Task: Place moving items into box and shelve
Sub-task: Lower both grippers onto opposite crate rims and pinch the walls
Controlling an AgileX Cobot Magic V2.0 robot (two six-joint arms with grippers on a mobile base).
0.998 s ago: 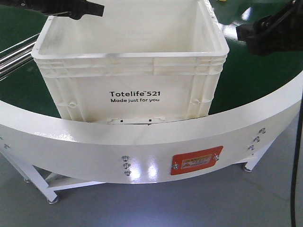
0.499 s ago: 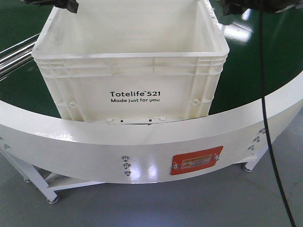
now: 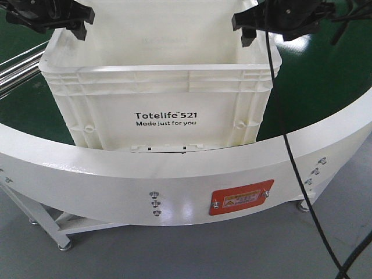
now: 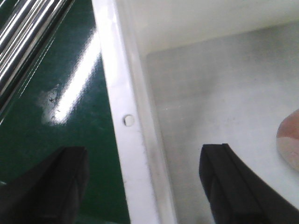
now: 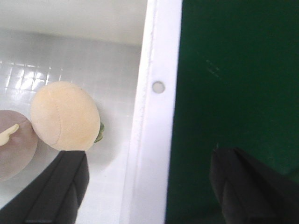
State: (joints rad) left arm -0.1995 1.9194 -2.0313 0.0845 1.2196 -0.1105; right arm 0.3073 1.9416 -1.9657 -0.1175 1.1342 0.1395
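Observation:
The white box, printed "Totelife 521", stands on the green belt. Inside it lie the moving items: a yellow-orange fruit and a pinkish one, whose edge also shows in the left wrist view. My left gripper is open and straddles the box's left rim, one finger over the belt, one inside the box. My right gripper is open astride the right rim in the same way. From the front both grippers hang over the box's side rims.
A curved white guard rail with a red warning label runs in front of the box. Shiny metal rollers lie left of the box. Black cables hang down on the right.
The right arm came in from the side, the left moved outward, and both dropped down over the box's left and right rims. The box has not moved.

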